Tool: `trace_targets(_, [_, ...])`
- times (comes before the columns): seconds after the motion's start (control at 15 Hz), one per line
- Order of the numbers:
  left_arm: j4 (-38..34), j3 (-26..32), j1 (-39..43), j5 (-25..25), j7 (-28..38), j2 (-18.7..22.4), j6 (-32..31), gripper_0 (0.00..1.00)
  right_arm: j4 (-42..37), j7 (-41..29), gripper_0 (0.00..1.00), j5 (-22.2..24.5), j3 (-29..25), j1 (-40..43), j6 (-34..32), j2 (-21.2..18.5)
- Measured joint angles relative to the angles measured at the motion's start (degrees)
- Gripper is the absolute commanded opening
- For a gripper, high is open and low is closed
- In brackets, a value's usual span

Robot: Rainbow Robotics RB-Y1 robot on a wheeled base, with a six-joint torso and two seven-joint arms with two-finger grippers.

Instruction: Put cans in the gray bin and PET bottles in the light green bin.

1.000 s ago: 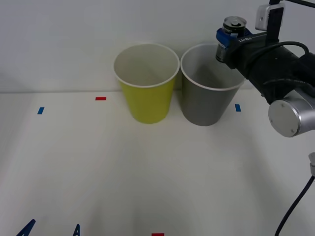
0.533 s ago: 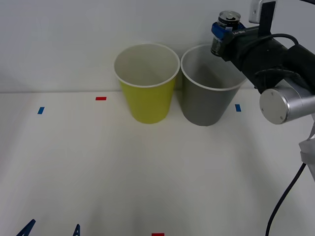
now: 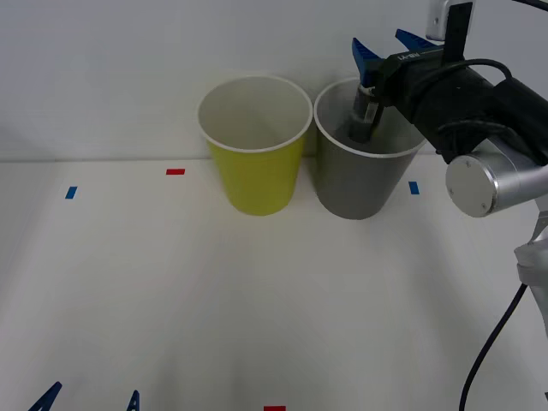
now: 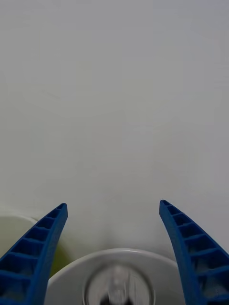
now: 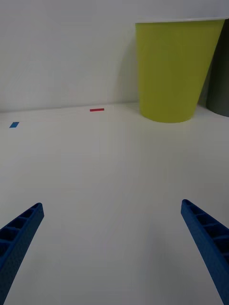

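1. While blurred in both the front and right wrist views, the can (image 3: 363, 114) is seen tilted inside the mouth of the gray bin (image 3: 360, 184), partly below its white rim and free of any grip.
2. The right gripper (image 3: 387, 44) sits directly above the can and above the gray bin's far rim, its two blue fingers (image 3: 365, 53) spread wide with nothing between them. The can lies just under the finger tips, apart from them.
3. The right arm reaches in from the right edge of the front view, forearm roughly level, wrist camera housing upright above the gripper.
4. In the right wrist view the can (image 4: 117, 286) is smeared and its top cannot be read; the gray bin's rim (image 4: 76, 267) curves around it.
5. The light green bin (image 3: 257, 175) stands just beside the gray bin, on its left. Its inside bottom is hidden.
6. The left gripper (image 5: 114, 248) hangs low over the white table (image 3: 171, 300), fingers spread apart, well short of both bins.
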Motion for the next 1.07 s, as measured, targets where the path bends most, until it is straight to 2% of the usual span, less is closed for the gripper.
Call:
trace_targets(0.33, [0.0, 0.0, 0.0, 0.0, 0.0, 0.0, 0.0, 1.0, -1.34, 0.12, 1.0, 5.54, 0.68, 0.01, -0.01, 0.36])
trace_targets(0.6, [0.0, 0.0, 0.0, 0.0, 0.0, 0.0, 0.0, 1.0, -6.18, -0.78, 1.0, 5.71, -1.94, 2.15, -0.01, 1.08])
trace_targets(0.73, [0.0, 0.0, 0.0, 0.0, 0.0, 0.0, 0.0, 1.0, -10.47, -0.91, 1.0, 5.64, -3.66, 5.87, -0.02, 1.22])
trace_targets(1.07, [0.0, 0.0, 0.0, 0.0, 0.0, 0.0, 0.0, 1.0, -22.47, -1.07, 1.0, 6.85, -7.05, 22.18, -0.04, 0.45])
